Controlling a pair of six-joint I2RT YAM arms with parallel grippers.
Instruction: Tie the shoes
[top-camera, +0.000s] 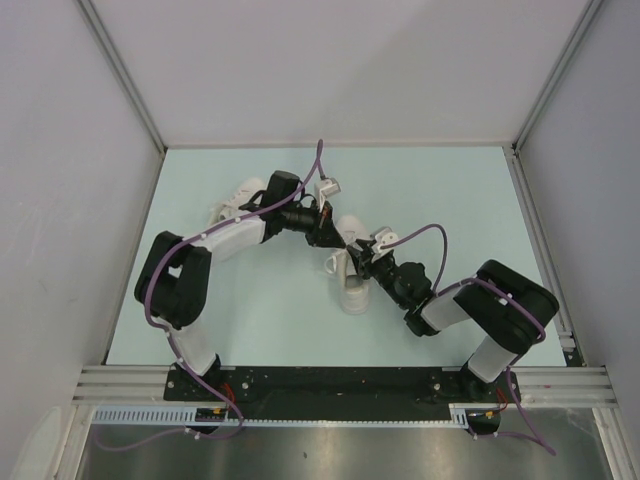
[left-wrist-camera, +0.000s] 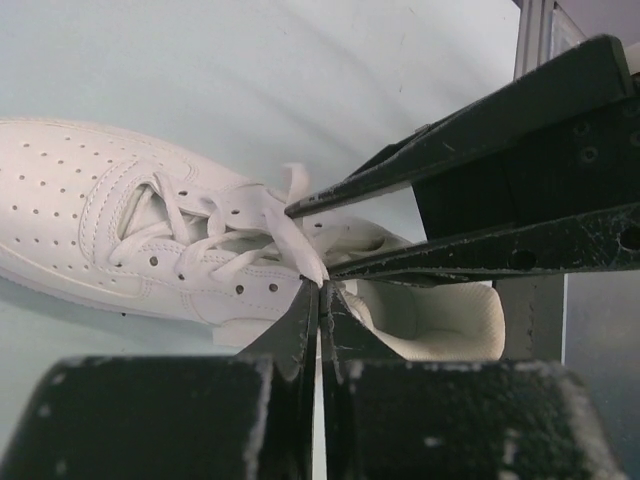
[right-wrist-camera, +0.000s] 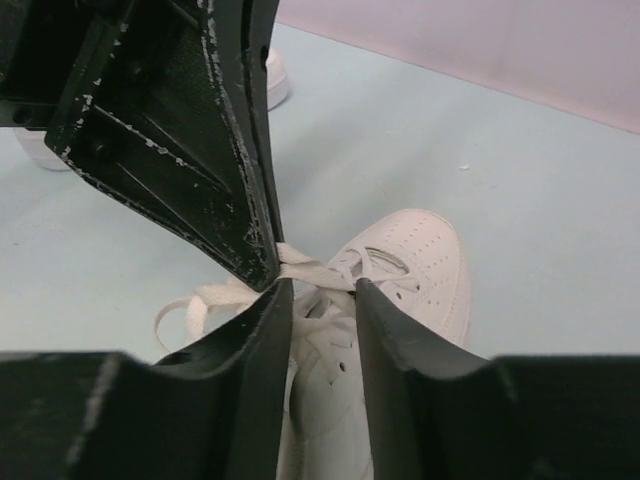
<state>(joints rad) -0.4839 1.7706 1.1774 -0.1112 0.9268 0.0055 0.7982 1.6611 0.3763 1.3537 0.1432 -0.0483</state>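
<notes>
I am holding my left gripper (top-camera: 338, 238) over the middle of the pale blue table top (top-camera: 250, 310), w/ its two black fingers pressed fully together. Between them I am pinching one flat white lace (left-wrist-camera: 285, 230) of the white perforated low-top lace-up sneaker (top-camera: 352, 290). In the left wrist view this strand is running from the eyelets straight into the closed tips.

My right gripper (top-camera: 362, 258) is reaching in from the opp. side, and its tips are sitting just beside the left ones, almost touching. Its jaws are standing partly open w/ a clear gap. The same lace is crossing this gap, but the right fingers are not squeezing it.

The sneaker is resting on its sole directly under both grippers, its lace drawn up into the closed left fingers. The second white sneaker (top-camera: 235, 200) is sitting well apart, at the far left, partly hidden behind my left arm.
</notes>
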